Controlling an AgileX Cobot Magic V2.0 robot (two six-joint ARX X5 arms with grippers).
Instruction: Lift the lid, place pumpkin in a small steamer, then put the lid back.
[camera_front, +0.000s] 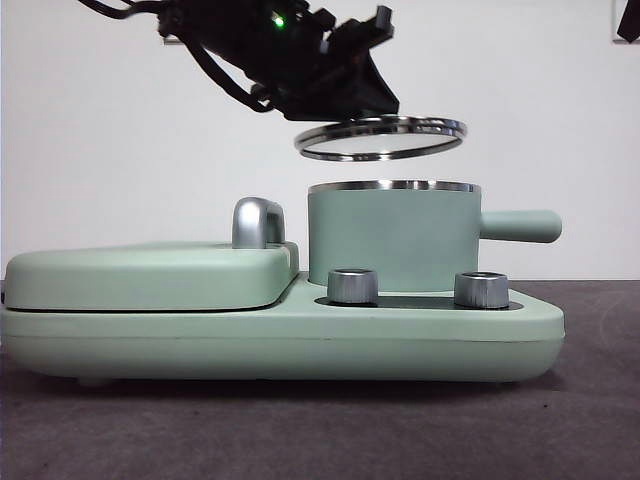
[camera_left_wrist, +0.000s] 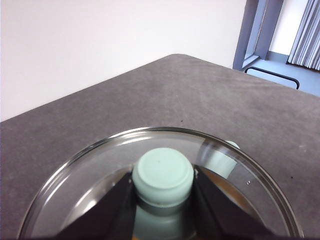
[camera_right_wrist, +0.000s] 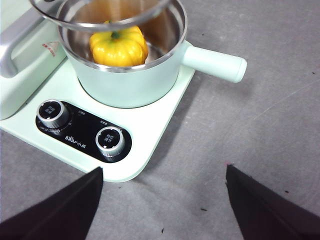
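Fingers (camera_left_wrist: 112, 210) of the left gripper (camera_left_wrist: 163, 200) are clamped on the mint-green knob (camera_left_wrist: 162, 175) of the lid (camera_front: 381, 137), which is held tilted just above the small steamer (camera_front: 392, 237), apart from its rim. Inside the steamer the pumpkin (camera_right_wrist: 119, 46) is seen, apparently resting on the bottom. Right gripper (camera_right_wrist: 162, 210) fingers are spread wide over the grey surface (camera_right_wrist: 260, 115), near the control knobs (camera_right_wrist: 110, 139).

Yellow pumpkin (camera_right_wrist: 119, 46), mint-green steamer (camera_right_wrist: 135, 82)
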